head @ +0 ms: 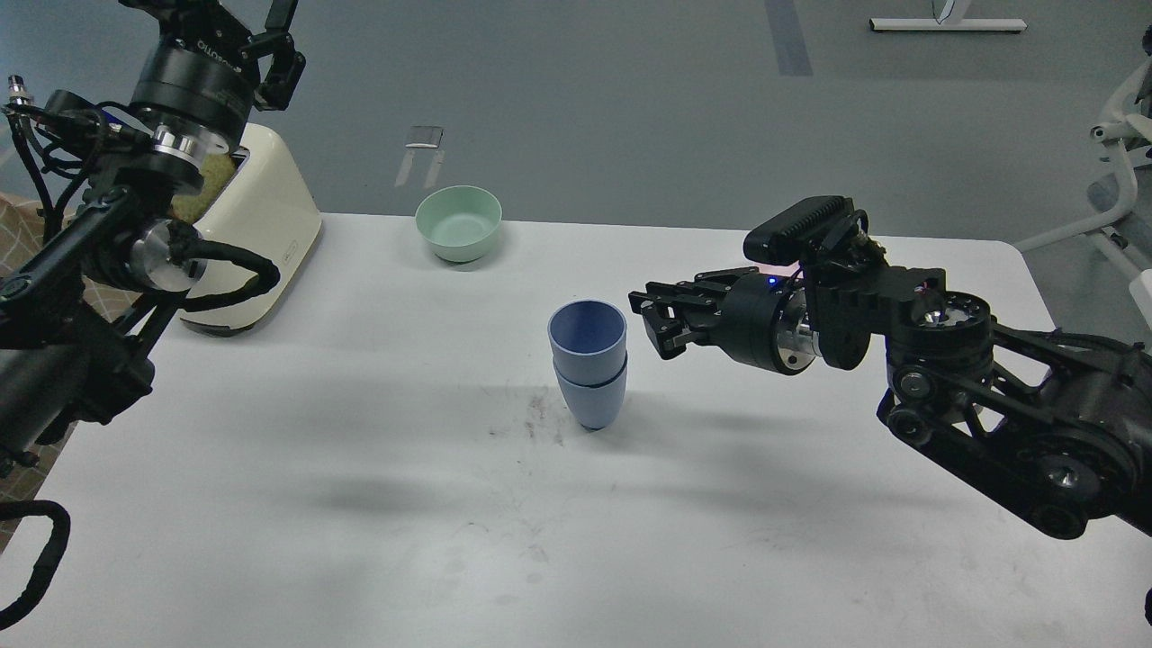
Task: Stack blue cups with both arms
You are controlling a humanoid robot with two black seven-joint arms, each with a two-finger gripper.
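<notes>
Two blue cups (588,363) stand nested near the middle of the white desk (360,504), one seated inside the other, both upright with mouths up. From how they sit, the stacking looks done.

My right jaws (650,326) reach in from the right at about the height of the upper cup's rim. They are mostly closed and hold nothing, with the tips just beside the cup wall and a thin gap showing between them.

My left jaws (279,58) are raised high at the far left, above a cream-coloured appliance (261,243), well apart from the cups. They look empty, but from this angle I cannot tell whether they are spread or pressed together.

A pale green bowl (458,223) sits alone near the far edge of the desk, out of the way.

The main risk, as I judge it, lies on the right side. The stack is tall on a narrow base. If my right arm swings left or dips as it draws away, a fingertip could clip the upper rim and tip both cups over. The upper cup also seems to sit high in the lower one, so a slight knock might unseat it.
</notes>
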